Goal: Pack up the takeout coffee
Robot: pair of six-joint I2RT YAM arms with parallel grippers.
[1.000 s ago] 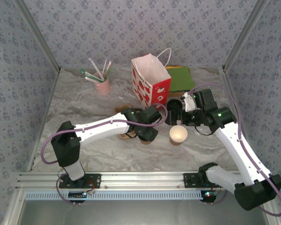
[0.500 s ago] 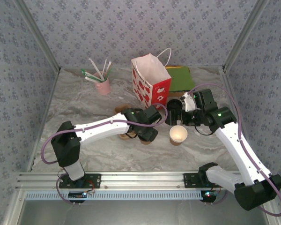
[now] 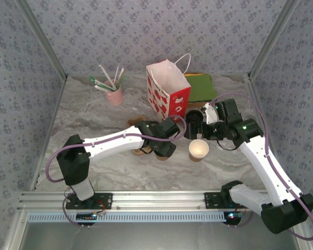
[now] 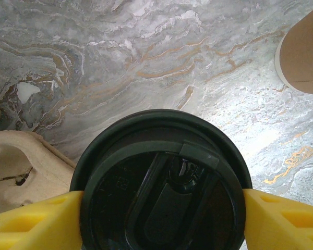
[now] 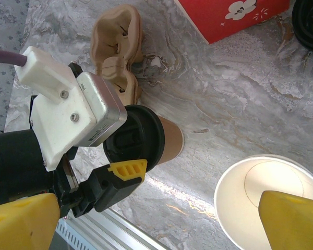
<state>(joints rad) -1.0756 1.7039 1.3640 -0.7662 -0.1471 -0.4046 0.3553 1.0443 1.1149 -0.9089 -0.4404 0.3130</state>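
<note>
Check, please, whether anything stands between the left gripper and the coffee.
Nothing visible does. The left gripper is closed on the coffee: its yellow fingers touch the black lid on either side, with nothing between them and it.

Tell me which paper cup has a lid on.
The takeout coffee in the left pincer: a black lid caps it. The other cup stands open, cream inside showing.
</note>
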